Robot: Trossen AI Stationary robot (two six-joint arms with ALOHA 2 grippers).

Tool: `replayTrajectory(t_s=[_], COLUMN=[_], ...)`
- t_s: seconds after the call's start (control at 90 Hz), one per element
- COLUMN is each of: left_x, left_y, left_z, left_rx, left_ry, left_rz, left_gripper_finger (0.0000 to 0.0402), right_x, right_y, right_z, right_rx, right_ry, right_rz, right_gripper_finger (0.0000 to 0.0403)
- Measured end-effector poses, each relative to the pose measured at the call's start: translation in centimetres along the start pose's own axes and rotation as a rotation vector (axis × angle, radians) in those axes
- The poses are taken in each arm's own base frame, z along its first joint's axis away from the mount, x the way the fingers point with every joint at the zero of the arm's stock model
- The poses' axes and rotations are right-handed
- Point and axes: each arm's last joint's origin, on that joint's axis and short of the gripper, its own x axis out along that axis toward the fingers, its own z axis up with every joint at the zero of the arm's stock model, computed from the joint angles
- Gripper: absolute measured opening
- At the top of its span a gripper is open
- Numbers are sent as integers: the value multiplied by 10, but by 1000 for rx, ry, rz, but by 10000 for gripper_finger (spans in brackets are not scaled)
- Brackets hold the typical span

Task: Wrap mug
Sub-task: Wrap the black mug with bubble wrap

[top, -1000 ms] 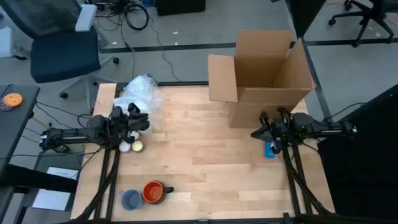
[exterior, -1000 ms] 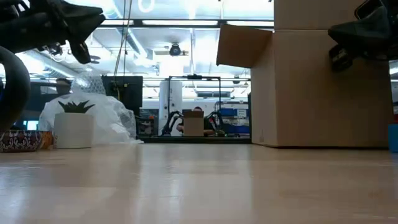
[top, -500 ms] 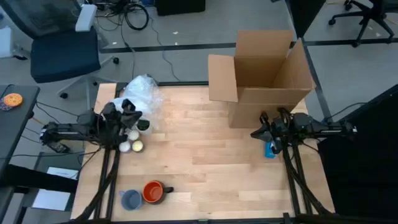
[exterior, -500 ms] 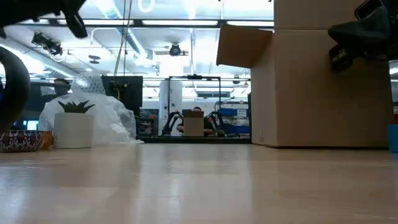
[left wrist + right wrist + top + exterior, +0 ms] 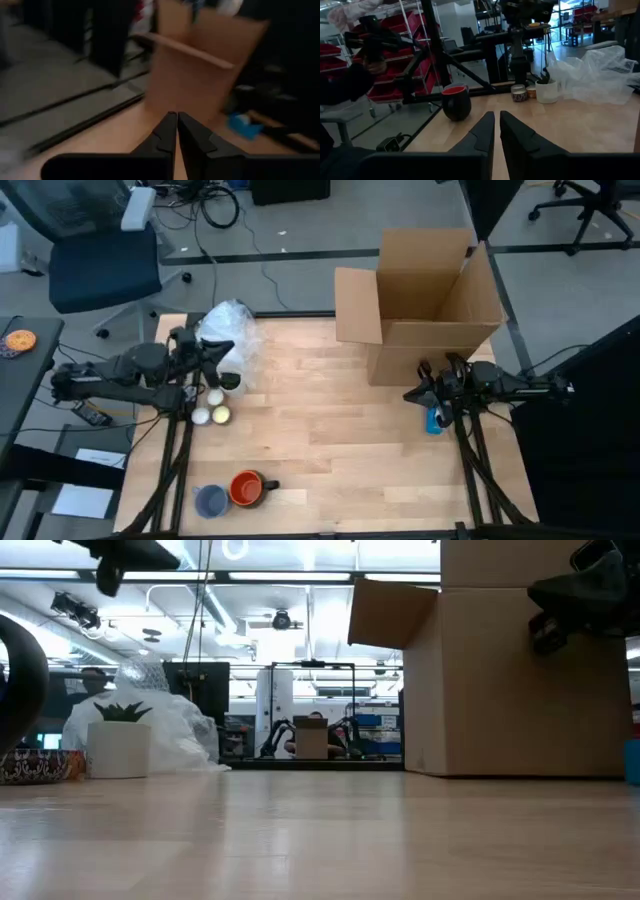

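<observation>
One mug [image 5: 245, 488], orange-red inside, dark outside, upright, handle sideways

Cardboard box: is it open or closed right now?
Open. The cardboard box has its flaps standing up and outward, interior visible from above.

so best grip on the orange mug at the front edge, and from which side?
Judging by the high view, take the orange mug by its rim from above. It stands upright with its mouth open upward, handle pointing toward the table's middle, and a grey cup crowds its other side, so pinch the wall at a spot clear of both.
</observation>
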Motion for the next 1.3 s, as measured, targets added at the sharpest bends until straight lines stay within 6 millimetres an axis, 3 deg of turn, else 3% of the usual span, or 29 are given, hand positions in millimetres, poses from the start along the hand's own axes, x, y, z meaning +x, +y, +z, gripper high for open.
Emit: replayTrajectory(t_s=[0.2, 0.433, 0.689, 0.911, 1.122, 1.3], left_x=[-6, -7, -5, 7, 26, 46], left_y=[5, 5, 4, 12, 21, 16], left_z=[13, 35, 61, 57, 47, 44], left_rx=[-70, -126, -72, -167, -146, -96], left_ry=[63, 107, 241, 444, 653, 775], left_rz=[234, 355, 525, 655, 799, 662], left_gripper_finger=[0, 0, 0, 0, 3, 33], right_x=[0, 0, 0, 0, 0, 0], right_y=[0, 0, 0, 0, 0, 0], right_z=[0, 0, 0, 0, 0, 0], right_rx=[0, 0, 0, 0, 0, 0], right_ry=[0, 0, 0, 0, 0, 0], right_rz=[0, 0, 0, 0, 0, 0], right_gripper_finger=[7, 7, 7, 7, 7, 7])
